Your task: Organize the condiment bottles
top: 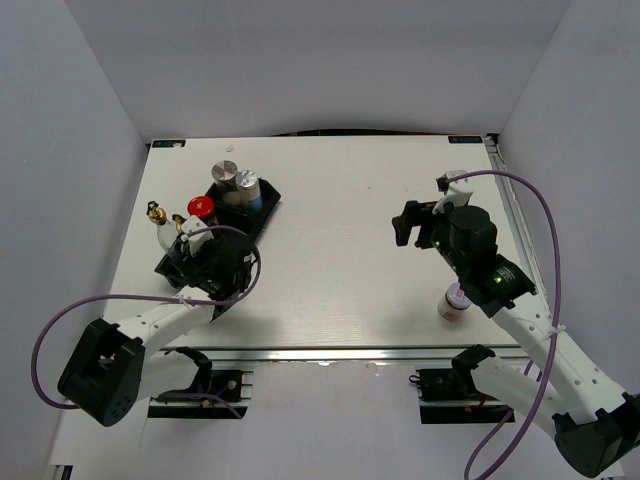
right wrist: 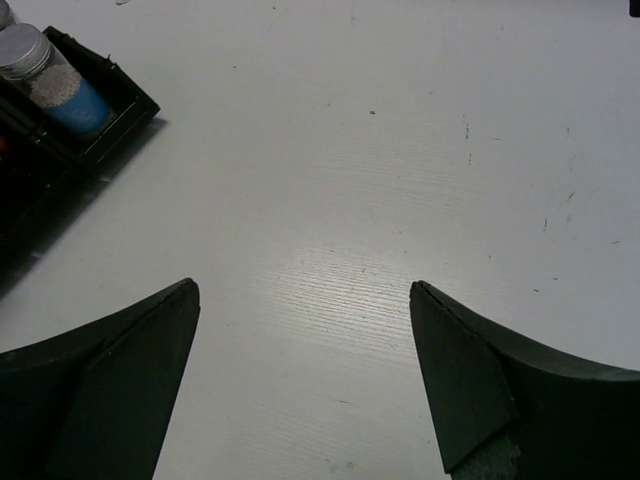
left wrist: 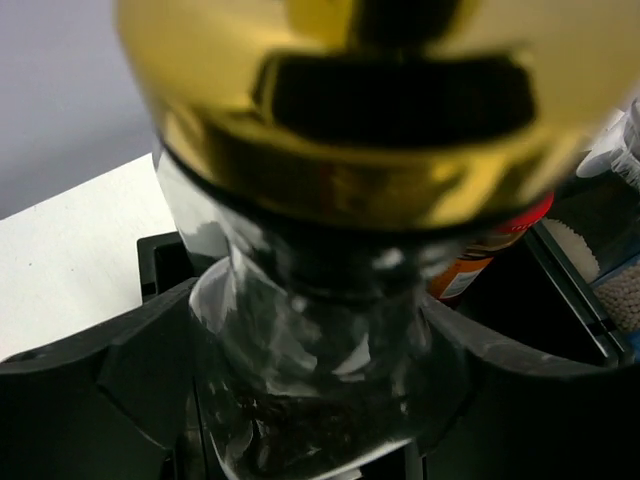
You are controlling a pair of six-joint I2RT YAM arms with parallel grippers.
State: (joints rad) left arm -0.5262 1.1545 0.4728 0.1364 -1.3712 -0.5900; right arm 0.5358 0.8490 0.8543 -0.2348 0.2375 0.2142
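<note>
All six containers stand upright. Two silver-lidded clear jars occupy the far end of the black tray [top: 262,215]. The far jar [top: 225,172] stands just beside the near jar [top: 247,184], which holds white granules and carries a blue label. The red-lidded dark jar [top: 201,207] stands mid-tray, next in line. Two gold-spouted clear bottles stand at the tray's near-left end: the outer bottle [top: 157,213] and the inner bottle [top: 181,222]. Whether tray or worktop [top: 340,280] is beneath them cannot be determined. Seen close in the left wrist view, one has a polished gold cap over clear glass. The short silver-lidded jar [top: 455,300] stands alone at near right, well apart.
</note>
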